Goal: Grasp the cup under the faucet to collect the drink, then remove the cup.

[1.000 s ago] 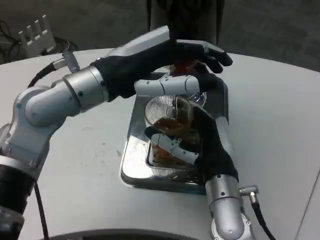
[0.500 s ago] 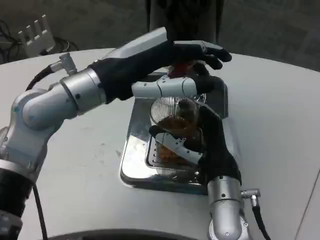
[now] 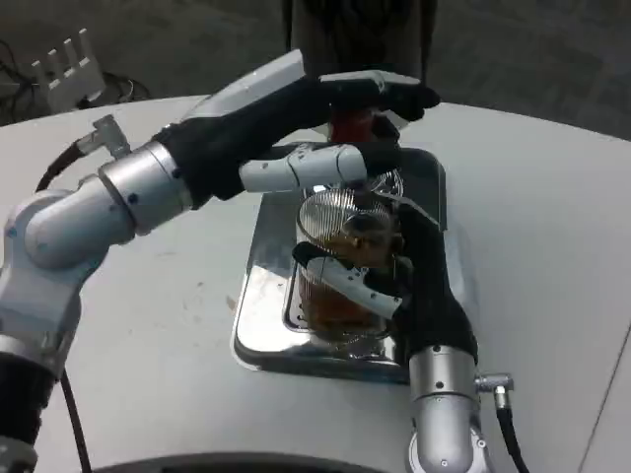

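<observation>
A: Where is the cup right now?

B: The clear ribbed glass cup point(image 3: 340, 266) stands over the shiny rectangular metal drip tray point(image 3: 258, 305) on the round white table point(image 3: 148, 374), holding amber drink to a good part of its height. The right hand point(image 3: 394, 286) is wrapped around it: a white-and-black finger crosses the near wall of the glass and the dark palm sits against its right side.

A: And the other hand?

B: The left hand point(image 3: 315, 133) reaches over the back of the tray with its fingers stretched out around the red tap handle point(image 3: 353, 126) of the dark drink dispenser point(image 3: 360, 39). Whether it presses the handle or only rests beside it, I cannot tell.

A: How would you expect the cup to behave when carried?

B: It looks like rigid glass, so it won't give under the fingers, but it would break if dropped. The ribs should help the fingers bite; any wet on the outside would make it slick. With the liquid in it I'd judge it moderately heavy, and the drink will slosh if the cup tips.

A: So where should the hold be?

B: Around the mid-wall, as it is held now, fingers on one side and thumb opposing, cup kept upright. I'd draw it toward the robot, level, clearing the tray's rim before setting it on the table
</observation>
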Tool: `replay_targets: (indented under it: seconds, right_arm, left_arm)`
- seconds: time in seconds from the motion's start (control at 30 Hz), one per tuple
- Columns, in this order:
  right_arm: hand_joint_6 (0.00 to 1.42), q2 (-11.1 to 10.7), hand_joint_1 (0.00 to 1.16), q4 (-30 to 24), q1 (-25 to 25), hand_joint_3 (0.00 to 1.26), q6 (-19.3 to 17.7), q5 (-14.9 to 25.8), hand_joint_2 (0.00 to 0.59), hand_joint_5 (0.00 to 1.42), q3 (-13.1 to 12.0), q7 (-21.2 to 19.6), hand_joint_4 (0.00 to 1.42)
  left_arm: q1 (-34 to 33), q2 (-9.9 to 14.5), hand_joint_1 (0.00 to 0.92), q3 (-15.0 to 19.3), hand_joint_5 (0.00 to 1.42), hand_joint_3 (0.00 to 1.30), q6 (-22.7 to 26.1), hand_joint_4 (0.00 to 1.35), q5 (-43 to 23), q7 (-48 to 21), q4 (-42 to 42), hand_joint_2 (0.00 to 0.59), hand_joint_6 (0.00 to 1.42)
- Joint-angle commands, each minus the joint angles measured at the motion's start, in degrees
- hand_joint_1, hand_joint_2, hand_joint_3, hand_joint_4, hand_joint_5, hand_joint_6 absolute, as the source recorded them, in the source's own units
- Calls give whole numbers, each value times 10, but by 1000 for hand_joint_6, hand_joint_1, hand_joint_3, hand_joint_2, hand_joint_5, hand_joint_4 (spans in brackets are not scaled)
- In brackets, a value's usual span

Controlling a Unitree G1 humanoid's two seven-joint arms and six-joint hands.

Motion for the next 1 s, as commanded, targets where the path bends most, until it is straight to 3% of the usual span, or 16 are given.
replay_targets:
  seconds: [0.03, 0.43, 1.0]
  right_arm:
    - [320, 30, 801, -3, 19, 603, -5, 3, 210, 652, 0, -11, 701]
    - [377, 16, 817, -62, 56, 654, -2, -8, 196, 714, 1, -14, 749]
    - [430, -16, 834, -202, 167, 706, 20, -18, 174, 783, -3, 61, 813]
  left_arm:
    - [16, 3, 0, 12, 327, 251, -1, 212, -3, 3, -11, 97, 350]
    - [31, 1, 0, 41, 342, 271, 5, 231, -20, 12, -42, 96, 366]
    - [85, 19, 0, 95, 358, 282, 28, 246, -42, 22, -80, 94, 374]
